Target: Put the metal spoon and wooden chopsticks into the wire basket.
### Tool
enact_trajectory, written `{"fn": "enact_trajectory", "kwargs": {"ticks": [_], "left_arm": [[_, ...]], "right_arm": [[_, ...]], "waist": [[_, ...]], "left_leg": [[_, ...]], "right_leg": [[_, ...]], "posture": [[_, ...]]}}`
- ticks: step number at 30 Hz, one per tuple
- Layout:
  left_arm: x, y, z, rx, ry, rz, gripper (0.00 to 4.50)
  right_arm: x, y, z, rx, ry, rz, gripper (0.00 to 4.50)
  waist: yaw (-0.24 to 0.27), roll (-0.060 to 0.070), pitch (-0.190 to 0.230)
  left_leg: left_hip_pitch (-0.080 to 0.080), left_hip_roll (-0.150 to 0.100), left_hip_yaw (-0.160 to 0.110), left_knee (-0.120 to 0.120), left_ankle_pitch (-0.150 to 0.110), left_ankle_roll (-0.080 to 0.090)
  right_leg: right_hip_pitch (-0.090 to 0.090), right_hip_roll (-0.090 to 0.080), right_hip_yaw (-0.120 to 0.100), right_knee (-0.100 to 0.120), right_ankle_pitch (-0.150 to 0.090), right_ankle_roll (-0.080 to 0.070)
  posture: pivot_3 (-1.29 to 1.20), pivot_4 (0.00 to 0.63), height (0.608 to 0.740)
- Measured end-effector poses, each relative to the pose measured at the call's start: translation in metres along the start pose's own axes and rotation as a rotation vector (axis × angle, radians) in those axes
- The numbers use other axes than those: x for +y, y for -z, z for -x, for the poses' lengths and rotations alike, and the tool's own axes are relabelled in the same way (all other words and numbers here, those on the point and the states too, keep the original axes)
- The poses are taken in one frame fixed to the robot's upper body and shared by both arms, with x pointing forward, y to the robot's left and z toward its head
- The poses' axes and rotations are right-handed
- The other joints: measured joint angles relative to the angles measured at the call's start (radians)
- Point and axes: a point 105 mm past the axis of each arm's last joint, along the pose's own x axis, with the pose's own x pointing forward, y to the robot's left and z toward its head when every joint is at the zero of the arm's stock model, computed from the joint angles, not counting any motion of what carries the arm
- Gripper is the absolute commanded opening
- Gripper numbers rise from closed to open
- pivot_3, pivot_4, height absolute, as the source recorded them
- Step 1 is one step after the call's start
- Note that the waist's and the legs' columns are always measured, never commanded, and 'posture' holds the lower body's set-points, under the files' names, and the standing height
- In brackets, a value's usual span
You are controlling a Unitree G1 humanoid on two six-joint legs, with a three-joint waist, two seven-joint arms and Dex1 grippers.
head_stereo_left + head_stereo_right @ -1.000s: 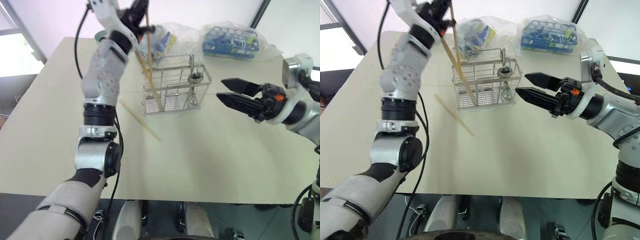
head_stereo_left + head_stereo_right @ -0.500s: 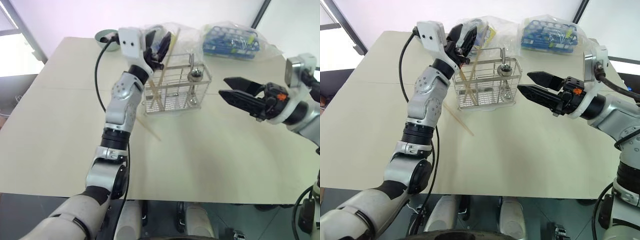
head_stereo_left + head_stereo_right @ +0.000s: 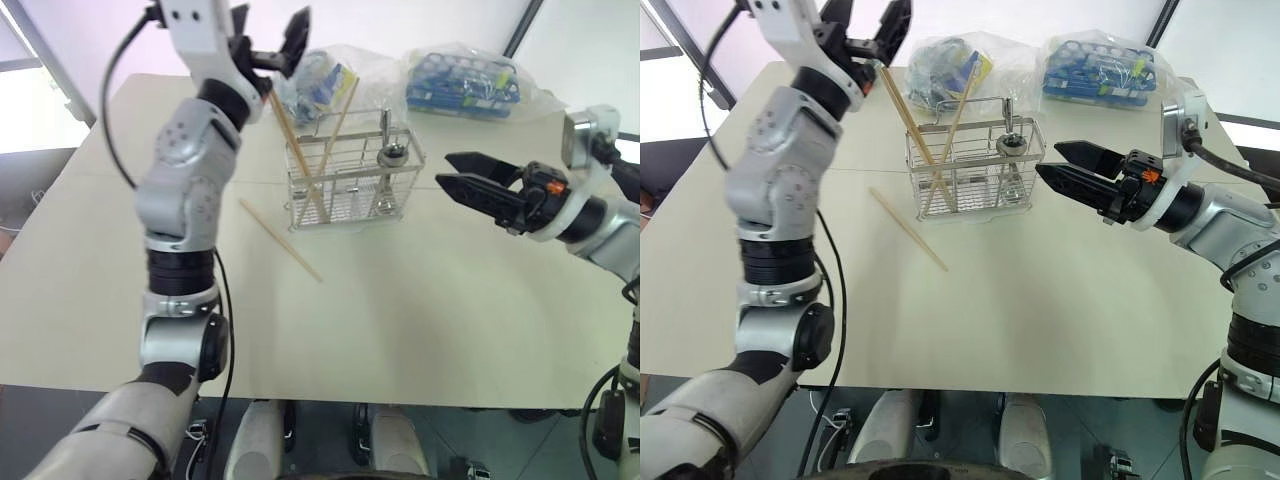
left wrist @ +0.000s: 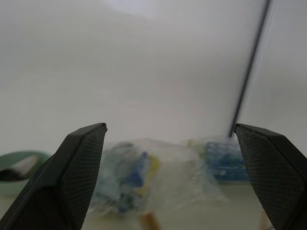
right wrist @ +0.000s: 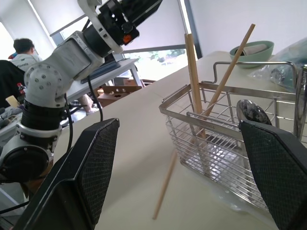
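Note:
The wire basket (image 3: 350, 185) stands at the table's middle back. Three wooden chopsticks (image 3: 302, 165) lean crossed in its left half, tips sticking out above the rim. A fourth chopstick (image 3: 281, 240) lies flat on the table just left of and in front of the basket. The metal spoon (image 3: 391, 156) stands in the basket's right half, bowl up. My left gripper (image 3: 270, 38) is raised above and left of the basket, open and empty. To the basket's right my right gripper (image 3: 445, 170) points at it, open, with nothing between its fingers (image 5: 96, 158).
Two clear plastic bags (image 3: 463, 82) with blue contents lie behind the basket. A green bowl (image 5: 252, 48) sits at the table's far left corner. A person (image 5: 20, 49) sits far to the left of the table. The table's near half (image 3: 420, 320) is bare.
My left gripper opened and let go of a chopstick, which now leans in the basket across the other two. The left hand then rose and drew left. The right gripper stayed put.

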Motion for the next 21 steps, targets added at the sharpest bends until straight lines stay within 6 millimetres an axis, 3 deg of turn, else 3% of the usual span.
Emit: {"fn": "enact_trajectory", "kwargs": {"ticks": [2,5,10,21], "left_arm": [[0.021,0.018,0.003,0.137,-0.15,-0.004,4.46],[0.035,0.058,0.012,0.372,-0.296,0.014,4.46],[0.029,0.112,0.032,0.652,-0.421,0.112,4.46],[0.027,0.182,0.056,1.005,-0.553,0.104,4.46]], "right_arm": [[-0.001,0.0,0.0,-0.002,0.0,0.003,4.1],[-0.001,0.002,-0.001,0.002,-0.003,0.004,4.1],[-0.002,0.003,-0.006,0.011,-0.02,0.004,4.1],[-0.002,0.008,-0.007,0.009,-0.022,-0.003,4.1]], "waist": [[0.002,0.0,0.0],[0.005,-0.001,0.0],[0.002,-0.001,0.0],[0.004,-0.001,0.0]], "left_leg": [[0.0,0.0,0.0,0.0,0.0,0.0],[-0.001,-0.001,0.0,0.001,0.0,0.0],[-0.001,0.0,0.001,0.001,0.002,-0.003],[-0.001,-0.001,0.003,0.0,0.002,-0.003]], "right_leg": [[0.0,0.0,0.0,0.0,0.0,0.0],[0.001,0.0,0.0,0.0,0.0,0.0],[0.0,0.0,0.0,0.0,0.0,0.0],[0.0,0.0,0.0,0.0,0.0,0.0]], "posture": [[0.0,0.15,0.708],[0.0,0.15,0.708],[0.0,0.15,0.708],[0.0,0.15,0.708]]}}
